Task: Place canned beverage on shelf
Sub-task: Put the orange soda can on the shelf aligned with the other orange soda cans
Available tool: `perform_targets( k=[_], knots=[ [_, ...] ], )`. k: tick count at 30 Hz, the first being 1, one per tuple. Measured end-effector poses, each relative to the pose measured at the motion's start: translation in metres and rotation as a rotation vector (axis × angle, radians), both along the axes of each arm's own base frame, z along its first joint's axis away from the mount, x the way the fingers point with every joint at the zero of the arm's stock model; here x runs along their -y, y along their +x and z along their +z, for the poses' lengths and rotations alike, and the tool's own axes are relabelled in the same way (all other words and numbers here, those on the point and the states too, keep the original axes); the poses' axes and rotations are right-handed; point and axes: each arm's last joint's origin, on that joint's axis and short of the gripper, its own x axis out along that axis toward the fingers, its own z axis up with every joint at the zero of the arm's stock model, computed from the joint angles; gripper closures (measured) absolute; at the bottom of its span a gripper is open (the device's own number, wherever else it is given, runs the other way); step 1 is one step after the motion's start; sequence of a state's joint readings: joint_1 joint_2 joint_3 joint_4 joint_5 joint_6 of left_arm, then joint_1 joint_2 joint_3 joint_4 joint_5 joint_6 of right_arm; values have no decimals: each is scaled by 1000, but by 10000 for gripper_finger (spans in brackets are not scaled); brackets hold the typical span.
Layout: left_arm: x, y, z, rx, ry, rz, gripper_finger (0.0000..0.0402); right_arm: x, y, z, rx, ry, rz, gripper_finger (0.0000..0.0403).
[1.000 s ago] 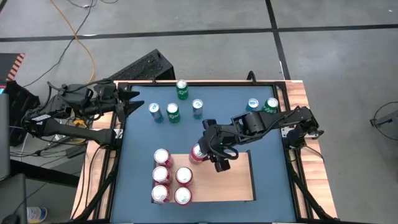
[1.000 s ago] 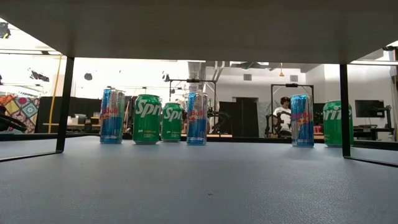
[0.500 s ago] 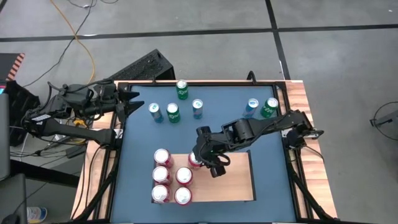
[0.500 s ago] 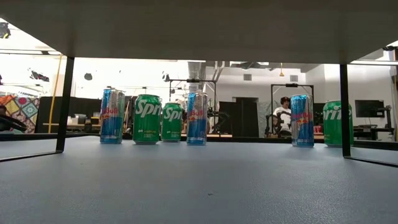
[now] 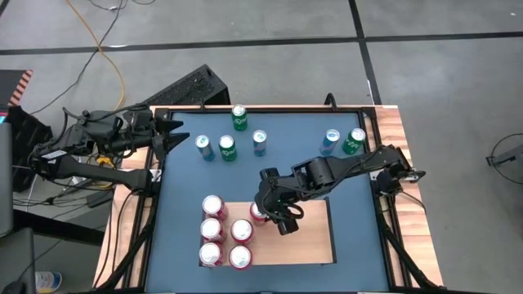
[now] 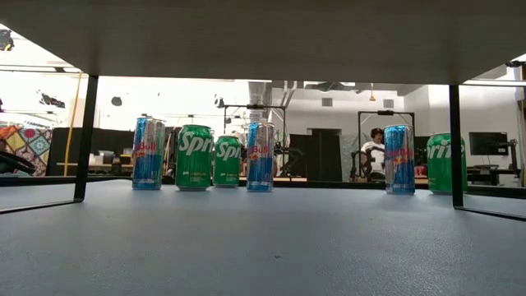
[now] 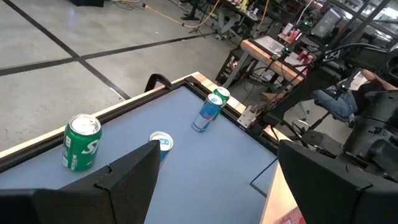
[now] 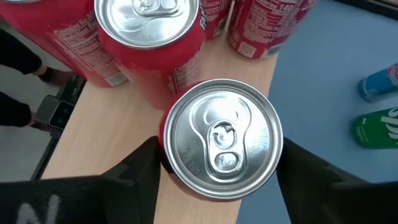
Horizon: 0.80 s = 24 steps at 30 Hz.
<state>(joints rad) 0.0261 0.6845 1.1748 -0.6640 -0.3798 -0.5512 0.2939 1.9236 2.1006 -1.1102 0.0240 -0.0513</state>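
Note:
A red can (image 5: 257,213) stands upright on the far left part of the pale wooden shelf (image 5: 302,241), beside several red cans (image 5: 214,230) grouped at the shelf's left end. My right gripper (image 5: 263,214) comes down over it, a finger on either side of the can (image 8: 221,138), opening around it. My left gripper (image 5: 176,135) waits open at the table's far left corner, with nothing between its fingers (image 7: 130,171). My right gripper is letting go of the red can, its two fingers still on opposite sides of the wall just below the rim (image 8: 166,163). The fingers slant down from above and from the table's right. The can is upright, its bottom on the shelf.
Green and blue cans stand on the blue table beyond the shelf: a green one (image 5: 239,118), a blue (image 5: 204,147), a green (image 5: 227,149), a blue (image 5: 260,142), and a blue and green pair (image 5: 343,140) at the far right. The shelf's right half is bare.
My right gripper has carried the red can down and a little toward the table's near edge, from the shelf's far edge to a spot beside the other red cans. The can has stayed upright.

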Motion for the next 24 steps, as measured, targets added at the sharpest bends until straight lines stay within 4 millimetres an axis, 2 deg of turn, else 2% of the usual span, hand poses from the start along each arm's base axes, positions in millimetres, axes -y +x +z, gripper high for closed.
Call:
perform_targets(
  k=[7, 15, 20, 24],
  knots=[
    [0, 0, 0, -3, 6, -11, 93, 0, 0, -1, -2, -1, -1, 114],
    [0, 0, 0, -6, 13, -13, 93, 3, 3, 2, 15, 4, -8, 98],
    [0, 0, 0, -6, 13, -16, 93, 5, 4, 13, 66, 18, -13, 91],
    [0, 0, 0, -6, 14, -16, 93, 6, 0, 30, 107, 30, -14, 85]
  ],
)
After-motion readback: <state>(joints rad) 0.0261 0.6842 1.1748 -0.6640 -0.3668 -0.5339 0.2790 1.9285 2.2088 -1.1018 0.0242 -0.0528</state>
